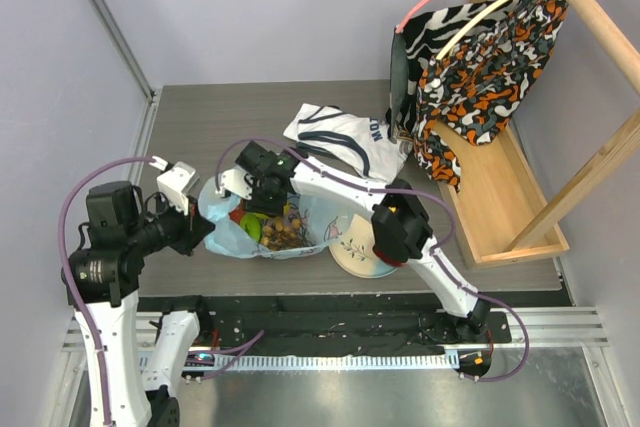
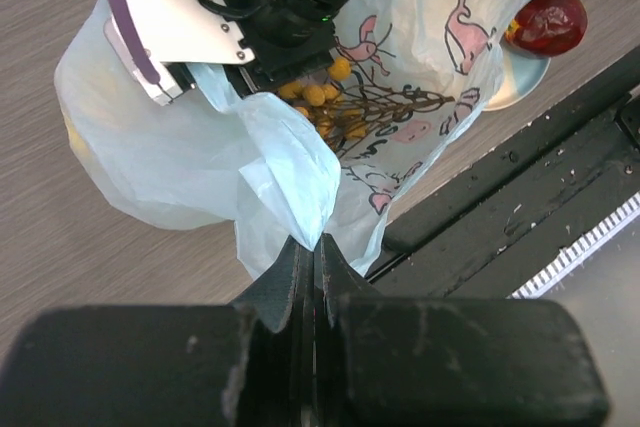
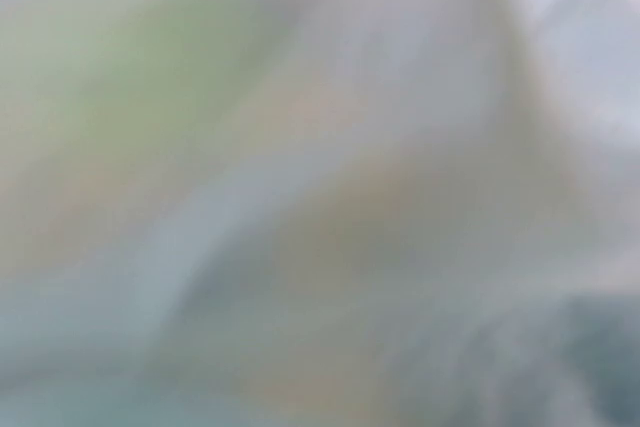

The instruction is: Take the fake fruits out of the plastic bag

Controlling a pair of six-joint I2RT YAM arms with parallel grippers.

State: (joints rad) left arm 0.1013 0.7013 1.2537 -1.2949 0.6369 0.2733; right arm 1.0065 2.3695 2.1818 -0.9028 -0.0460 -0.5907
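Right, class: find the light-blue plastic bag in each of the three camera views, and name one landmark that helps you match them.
Top external: the plastic bag lies left of centre, between the two arms.
Left wrist: the plastic bag fills the upper left and centre, its edge pinched by the left fingers.
Right wrist: only a pale blur, so cannot tell.
Shared landmark: the plate beside the bag in both sharp views.

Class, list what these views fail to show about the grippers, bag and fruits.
- Right gripper: fingers sunk in the bag in the top view; right wrist view all blur, so open or shut unknown.
- Fruits in the bag: count unclear, under film and right arm.
- Apple: seen clearly from left wrist only; right arm hides part of it from above.
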